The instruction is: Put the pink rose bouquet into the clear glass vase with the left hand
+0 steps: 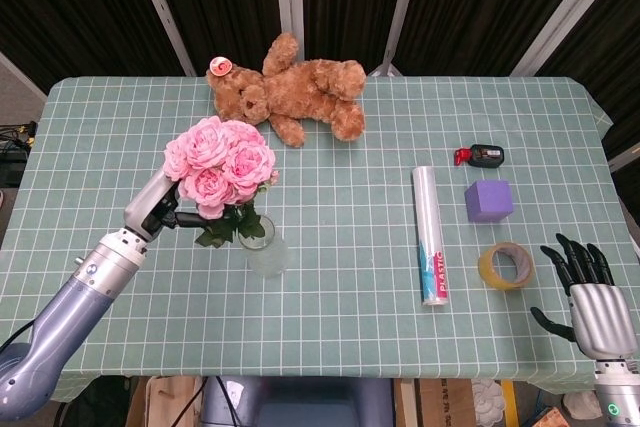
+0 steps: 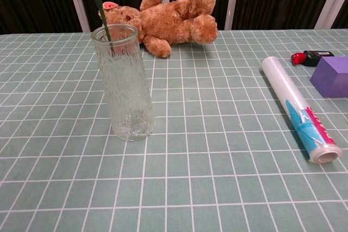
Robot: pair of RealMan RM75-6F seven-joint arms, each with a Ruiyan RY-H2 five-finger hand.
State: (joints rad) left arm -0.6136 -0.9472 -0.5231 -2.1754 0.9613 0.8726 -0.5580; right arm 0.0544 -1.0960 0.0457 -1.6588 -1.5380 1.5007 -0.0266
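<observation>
Left robot hand [image 1: 152,211] holds rose bouquet [image 1: 220,165] over vase [image 1: 262,244] (roll [image 1: 432,237] reads "PLASTIC").

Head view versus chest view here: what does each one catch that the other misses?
Only the head view shows the left hand holding the pink rose bouquet, the open right hand and the tape roll. Only the chest view shows the green stem at the vase's mouth. Both share the clear glass vase, teddy bear, plastic roll and purple block.

A bouquet of pink fabric roses [image 1: 220,166] hangs over the upright, textured clear glass vase [image 2: 125,85], its green stem [image 2: 101,12] entering the mouth.
</observation>
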